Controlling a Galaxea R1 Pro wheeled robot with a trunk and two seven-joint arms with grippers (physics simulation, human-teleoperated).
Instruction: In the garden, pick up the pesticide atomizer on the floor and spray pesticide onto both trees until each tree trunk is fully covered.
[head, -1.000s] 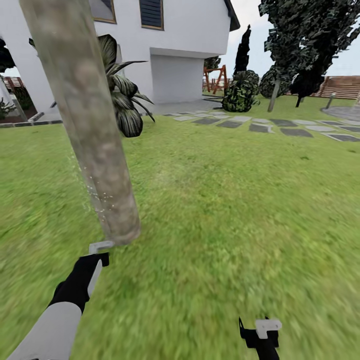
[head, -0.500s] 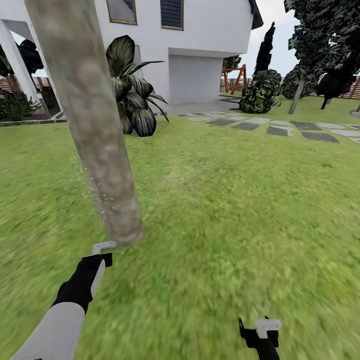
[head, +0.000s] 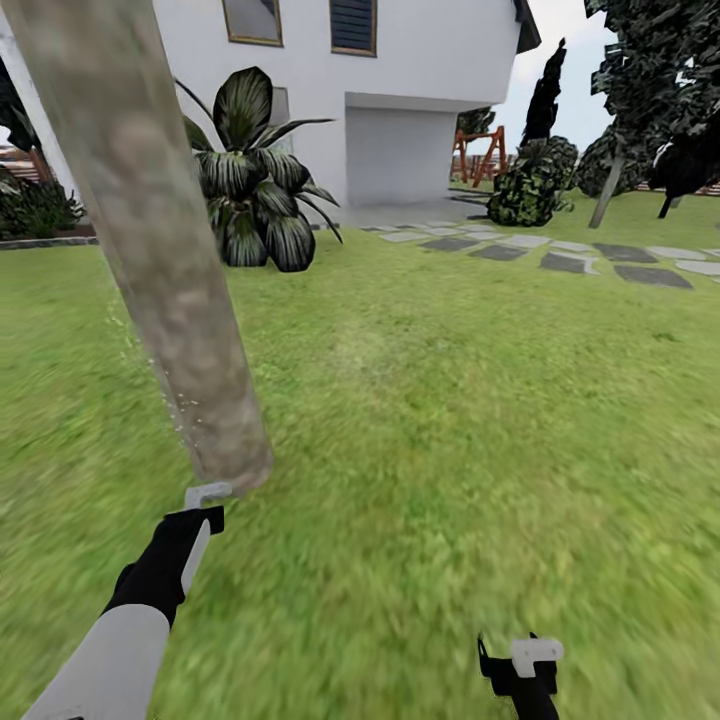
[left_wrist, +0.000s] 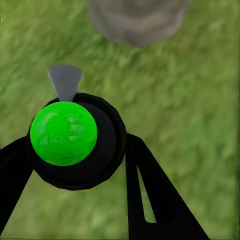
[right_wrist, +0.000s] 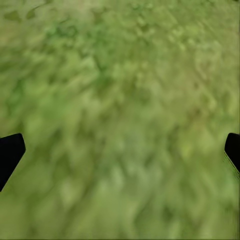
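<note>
Head view, item 1: left gripper gripping the pesticide atomizer, its nozzle aiming at the tree trunk base, whitish pesticide specks clinging there. Step: spraying tree 1. Next: likely holding the nozzle on the trunk base. Right gripper hanging wide, empty, over the floor.

The tree trunk is grey-brown mottled with dull green, flecked with whitish pesticide specks. The floor is mottled green. The atomizer is black with a bright green cap.

Bright, shadowless daylight; blurry grass
</note>
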